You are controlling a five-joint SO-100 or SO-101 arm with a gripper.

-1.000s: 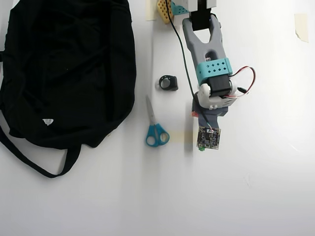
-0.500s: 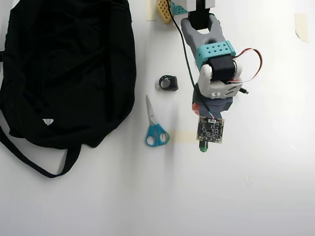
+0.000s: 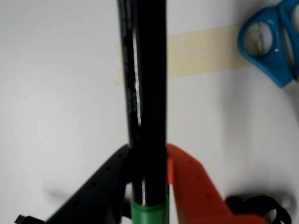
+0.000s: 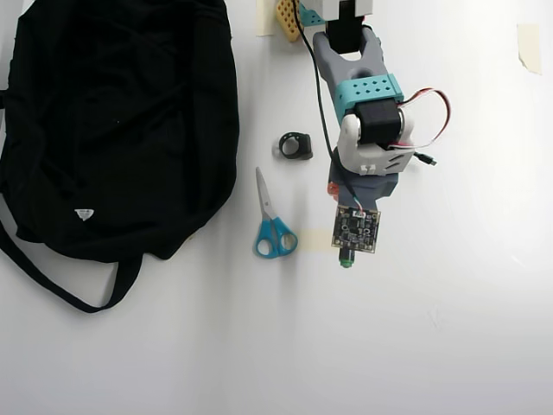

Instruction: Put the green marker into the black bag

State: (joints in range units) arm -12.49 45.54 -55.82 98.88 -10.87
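Note:
In the wrist view the green marker (image 3: 147,70) runs straight up the picture, black barrel above and green band at the bottom. My gripper (image 3: 148,154) is shut on it, black finger (image 3: 103,186) on the left and orange finger (image 3: 187,186) on the right. The marker hangs above the white table. From overhead only its green end (image 4: 346,260) shows, below the wrist camera board (image 4: 357,229). The black bag (image 4: 112,130) lies at the far left of the overhead view, well apart from the arm (image 4: 367,112).
Blue-handled scissors (image 4: 275,229) lie between bag and arm, also seen at the wrist view's top right (image 3: 266,42). A small black ring-shaped object (image 4: 296,145) sits above them. A strip of tape (image 3: 201,51) is stuck on the table under the marker. The bag's strap (image 4: 60,285) loops out at the lower left.
The arm's wrist has shifted slightly to the left with the marker still held; the green end has moved left a little. Bag, scissors and ring have not moved.

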